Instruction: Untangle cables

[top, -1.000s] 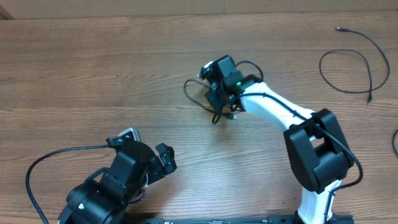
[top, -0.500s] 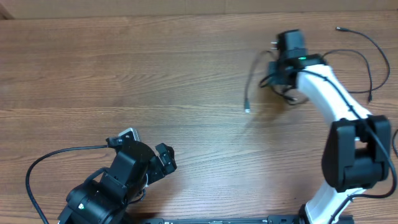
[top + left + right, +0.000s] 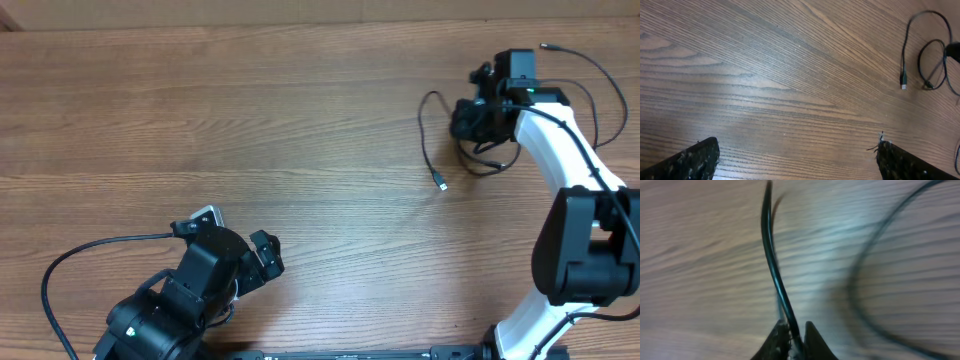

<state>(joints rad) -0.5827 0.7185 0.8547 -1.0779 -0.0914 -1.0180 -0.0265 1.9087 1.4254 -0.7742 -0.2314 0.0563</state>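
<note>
Nearest the base, the left hand (image 3: 797,162) sits high over bare table (image 3: 200,120) at the near-left corner. Its fingers are spread wide with nothing between them. It looks parked out of the way, well apart from every cord, probably so that the other arm has free run of the work.

Further out and to the right, the right hand (image 3: 794,341) reaches toward the far-right part of the table. It is pinched narrow on a thin black cord (image 3: 771,255), which rises from between its fingertips in the wrist view (that picture is blurred, so little more can be read from it). Seen from above, this cord arcs away to the left of the hand in an open curve and comes down onto the wood. It ends in a small plug (image 3: 441,184) that rests free, clear of anything else. A grip at one spot with the tail trailing loose reads to me as drawing one cord out by itself, to part it from its neighbours. A small loop (image 3: 487,165) lies just beside the hand on its near side; whether it belongs to the same cord I cannot tell.

Farthest off, a second cord (image 3: 582,57) runs along the far-right edge, partly hidden by the right arm. It lies near the hand, so my guess is that the thin black cord wants setting down short of it, lest the two cross.
</note>
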